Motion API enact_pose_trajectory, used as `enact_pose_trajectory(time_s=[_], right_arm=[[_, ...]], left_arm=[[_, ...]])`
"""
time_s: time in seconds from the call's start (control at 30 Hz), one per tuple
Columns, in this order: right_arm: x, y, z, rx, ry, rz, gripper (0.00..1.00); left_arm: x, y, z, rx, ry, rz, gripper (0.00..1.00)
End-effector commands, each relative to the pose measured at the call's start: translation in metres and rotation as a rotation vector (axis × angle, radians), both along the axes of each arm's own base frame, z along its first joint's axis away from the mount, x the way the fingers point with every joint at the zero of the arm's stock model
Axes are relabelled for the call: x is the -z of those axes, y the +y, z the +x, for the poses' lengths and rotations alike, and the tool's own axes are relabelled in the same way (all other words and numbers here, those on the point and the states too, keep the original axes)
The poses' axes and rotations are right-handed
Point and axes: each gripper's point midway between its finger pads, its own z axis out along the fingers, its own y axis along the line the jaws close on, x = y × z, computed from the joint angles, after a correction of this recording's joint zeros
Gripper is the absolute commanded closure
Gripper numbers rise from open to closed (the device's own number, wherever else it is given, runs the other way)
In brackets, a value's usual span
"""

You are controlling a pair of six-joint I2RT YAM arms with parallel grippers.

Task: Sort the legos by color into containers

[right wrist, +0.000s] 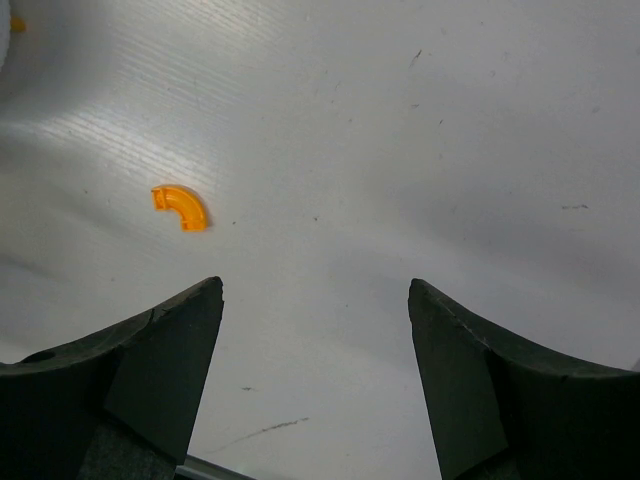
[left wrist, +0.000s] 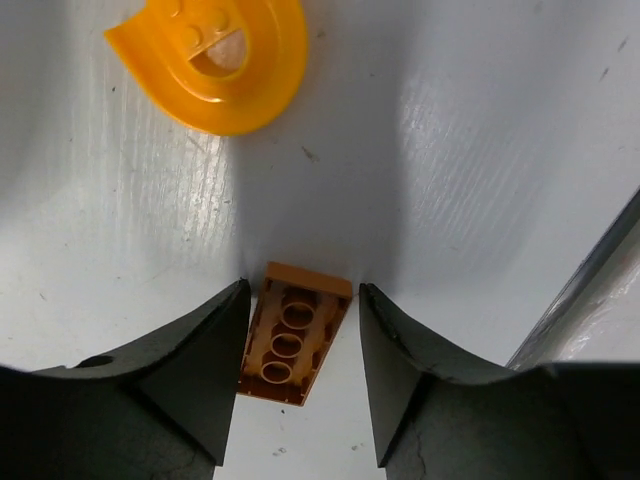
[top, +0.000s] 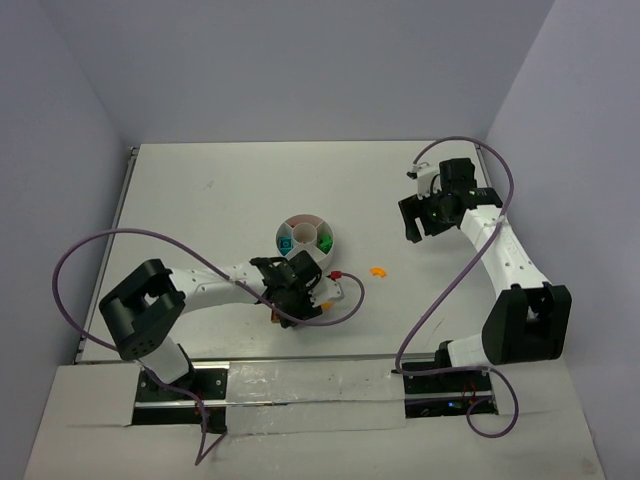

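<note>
Sorting looks partway: teal lego (top: pixel 286 241) and green lego (top: pixel 324 240) in the dish (top: pixel 300 220), orange lego (top: pixel 377 270) loose on the table (top: pixel 220 200). The left hand (left wrist: pixel 303 288), half open, straddles a brown lego (left wrist: pixel 295 340); the right hand (right wrist: pixel 315 300) gapes empty.

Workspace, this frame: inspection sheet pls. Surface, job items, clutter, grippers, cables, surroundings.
Surface: white table, a few faint dark marks.
Job's things: white dish holds a teal piece and green pieces; brown-orange brick flat on the table; yellow-orange curved piece just beyond it; second orange curved piece loose on the table.
Clutter: nothing seen.
Grippers: left gripper open, fingers straddling the brown-orange brick; right gripper open over bare table.
Cables: purple cables loop off both arms; the left one has a red plug by the gripper.
Surroundings: plain grey walls; shiny strip between the arm bases.
</note>
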Motion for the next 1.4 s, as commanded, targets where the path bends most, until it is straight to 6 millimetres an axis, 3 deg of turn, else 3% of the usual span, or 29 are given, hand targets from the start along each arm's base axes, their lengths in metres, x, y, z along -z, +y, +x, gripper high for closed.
enact_pose_trajectory(time_s=[0.0, 0.17, 0.27, 0.33, 0.43, 0.53, 0.77, 0.93, 1.0, 1.13, 1.37], right_arm=[[-0.01, -0.001, -0.003, -0.003, -0.037, 0.007, 0.19], [-0.013, -0.002, -0.004, -0.002, -0.047, 0.005, 0.19], [-0.014, -0.002, -0.005, 0.001, -0.052, 0.009, 0.19], [-0.016, -0.001, -0.005, 0.0, -0.054, 0.016, 0.19], [-0.016, 0.002, -0.006, -0.008, -0.05, 0.03, 0.19], [-0.019, 0.005, -0.006, -0.014, -0.057, 0.042, 0.19], [-0.022, 0.007, -0.001, -0.018, -0.056, 0.056, 0.19], [-0.023, 0.008, 0.005, -0.015, -0.054, 0.061, 0.19], [-0.023, 0.008, 0.006, -0.012, -0.052, 0.058, 0.19], [-0.024, 0.006, 0.008, -0.007, -0.051, 0.052, 0.19], [-0.024, 0.005, 0.011, -0.005, -0.048, 0.046, 0.19]], left_arm=[[-0.005, -0.014, 0.0, 0.069, -0.025, -0.036, 0.45], [-0.001, -0.018, 0.001, 0.089, -0.024, -0.013, 0.7], [-0.013, -0.025, 0.007, 0.098, -0.064, -0.057, 0.81], [-0.038, -0.039, 0.015, 0.088, -0.118, -0.148, 0.99], [-0.111, -0.064, 0.036, 0.018, -0.188, -0.425, 1.0], [-0.181, -0.067, 0.061, -0.088, -0.25, -0.642, 1.0], [-0.298, -0.048, 0.11, -0.386, -0.376, -1.035, 1.0], [-0.295, -0.041, 0.117, -0.424, -0.41, -1.236, 1.0], [-0.283, -0.043, 0.12, -0.424, -0.41, -1.261, 1.0], [-0.28, -0.057, 0.125, -0.339, -0.399, -1.293, 1.0], [-0.268, -0.053, 0.149, -0.303, -0.408, -1.331, 1.0]])
